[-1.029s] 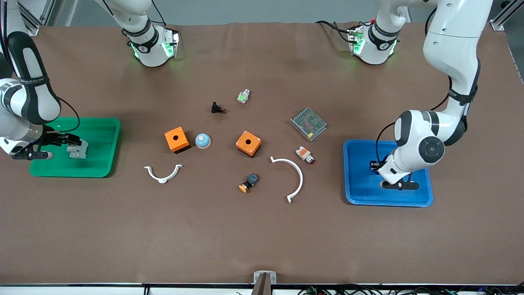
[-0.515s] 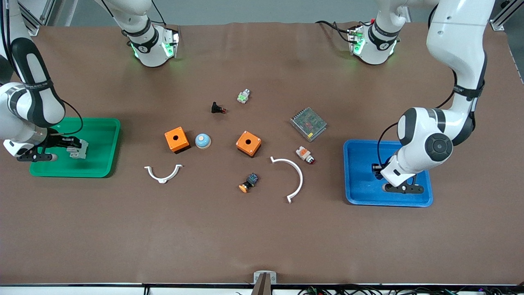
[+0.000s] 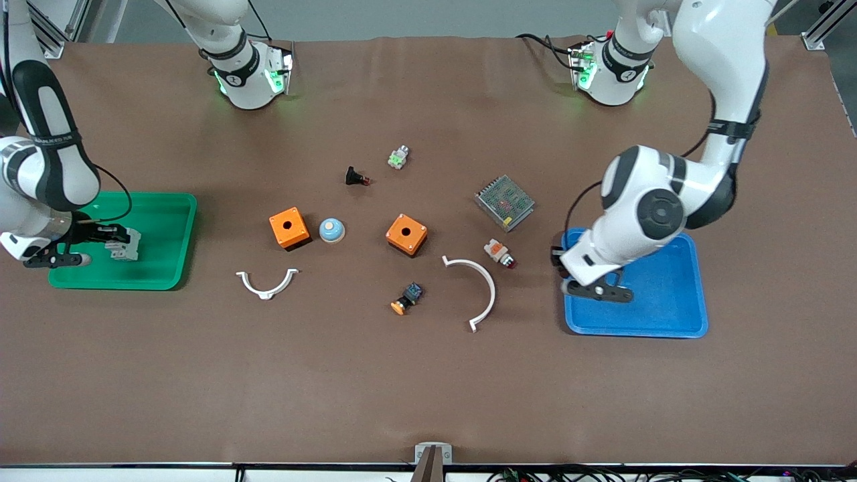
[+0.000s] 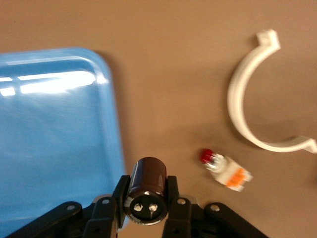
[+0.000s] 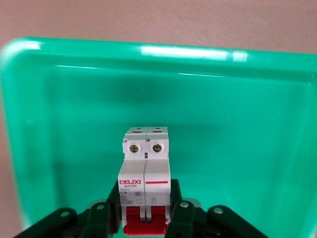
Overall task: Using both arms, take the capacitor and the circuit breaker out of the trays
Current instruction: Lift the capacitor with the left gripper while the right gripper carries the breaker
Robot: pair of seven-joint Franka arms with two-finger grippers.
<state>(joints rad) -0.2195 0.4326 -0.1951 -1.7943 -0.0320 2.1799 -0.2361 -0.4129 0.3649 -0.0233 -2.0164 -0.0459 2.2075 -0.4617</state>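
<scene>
My left gripper (image 3: 558,257) is shut on the capacitor (image 4: 146,191), a dark brown stubby cylinder with two pale marks on its end. It holds it over the blue tray's (image 3: 659,314) edge on the side toward the table's middle; the left wrist view shows the tray's rim (image 4: 111,124) beside the capacitor. My right gripper (image 3: 112,235) is shut on the breaker (image 3: 126,244), a grey-white block with a red end (image 5: 146,183). It holds it low over the green tray (image 3: 161,268), whose floor (image 5: 247,124) fills the right wrist view.
Between the trays lie two orange boxes (image 3: 289,228) (image 3: 406,234), a blue dome (image 3: 331,229), a grey mesh unit (image 3: 505,202), two white curved brackets (image 3: 267,283) (image 3: 477,289), a white-orange button (image 3: 499,253) close to the blue tray, and small parts (image 3: 407,298) (image 3: 356,177) (image 3: 398,157).
My left gripper has moved with the capacitor from over the blue tray's middle to its edge toward the table's middle. My right gripper has shifted only slightly with the breaker.
</scene>
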